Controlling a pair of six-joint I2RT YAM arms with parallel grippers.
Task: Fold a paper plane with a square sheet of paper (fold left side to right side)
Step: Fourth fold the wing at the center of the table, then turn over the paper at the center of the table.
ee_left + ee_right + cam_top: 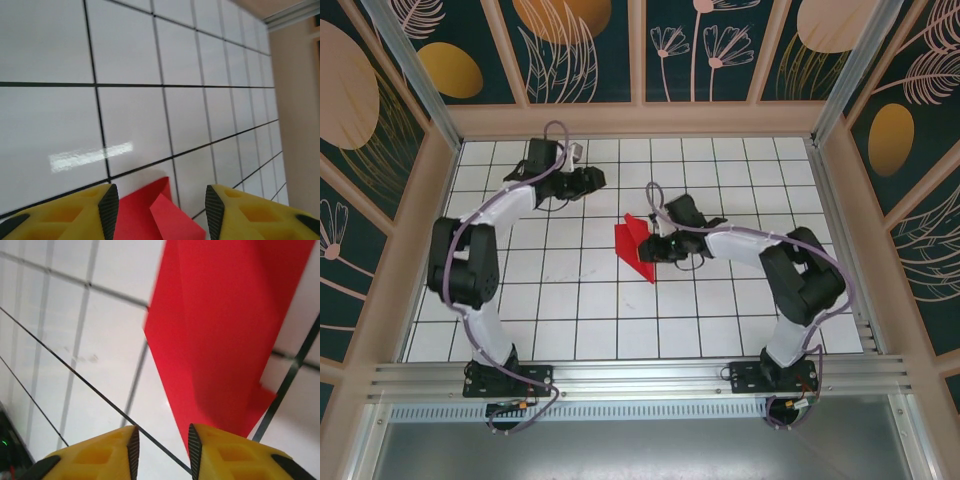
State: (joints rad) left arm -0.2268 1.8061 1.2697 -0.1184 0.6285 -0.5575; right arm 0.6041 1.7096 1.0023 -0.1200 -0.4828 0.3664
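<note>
The sheet of paper (636,250) lies on the bench (570,310) as a narrowed red wedge with overlapping layers. It sits just in front of the right hand (163,450), and one flap stands up a little on the side away from that hand. From the right wrist, the red runs ahead of the fingertips and down to the tip of one finger (196,447); whether it touches I cannot tell. That hand's fingers are slightly parted, with bare bench and a grid line between them, so it pinches nothing. The left hand (161,212) is spread wider and empty, hovering with a corner of the paper just beyond its fingertips.

I judge the folding partway done: no longer a square, not yet a slim dart. The next move calls for one hand to pin the wedge while the other lifts the left layer, carries it across and presses the crease.

No brand, label or writing is readable; the paper is plain.
</note>
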